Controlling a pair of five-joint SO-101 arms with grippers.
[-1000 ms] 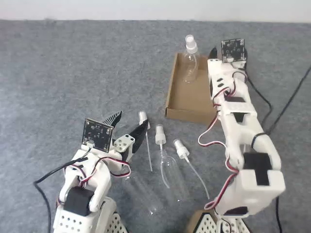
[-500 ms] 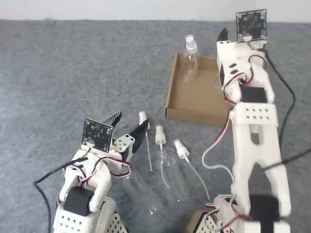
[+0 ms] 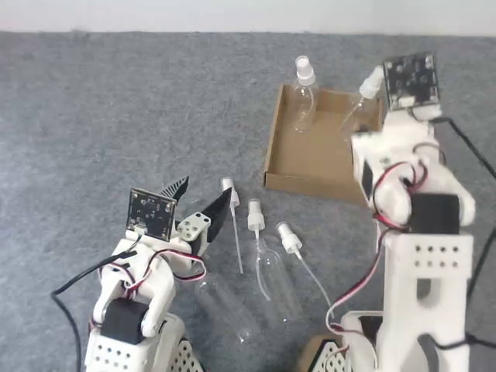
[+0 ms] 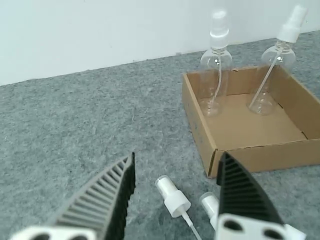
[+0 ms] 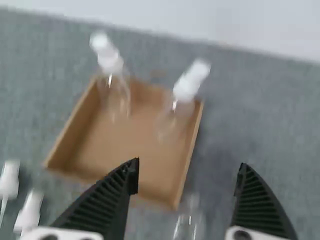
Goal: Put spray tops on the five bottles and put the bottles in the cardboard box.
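Looking from the high view, I see my left gripper (image 3: 203, 194) hanging low over the grey carpet (image 3: 93, 116), its jaws spread apart and holding nothing. Just beside its tips lies a loose spray top (image 3: 227, 186), with its thin tube stretched on the carpet. Next to it a middle spray top (image 3: 256, 213) lies at the neck of a lying bottle (image 3: 273, 275); I cannot tell if it is screwed on. A third spray top (image 3: 288, 236) lies a little further, and a second lying bottle (image 3: 229, 310) rests near the base of my left arm. The cardboard box (image 3: 302, 184) sits in front of my right arm, and inside it an upright bottle (image 3: 304, 101) and a leaning bottle (image 3: 358, 108) each carry a spray top. From the left wrist view, my left jaws are spread wide and empty, two spray tops lie just beyond them, and the cardboard box (image 4: 197, 125) with both bottles stands further away. From the right wrist view, my right gripper (image 5: 186, 172) is released too, gripping nothing, and the cardboard box (image 5: 140, 142) lies beyond the jaws, with the upright bottle (image 5: 112, 85) and the leaning bottle (image 5: 175, 112) at its far wall.
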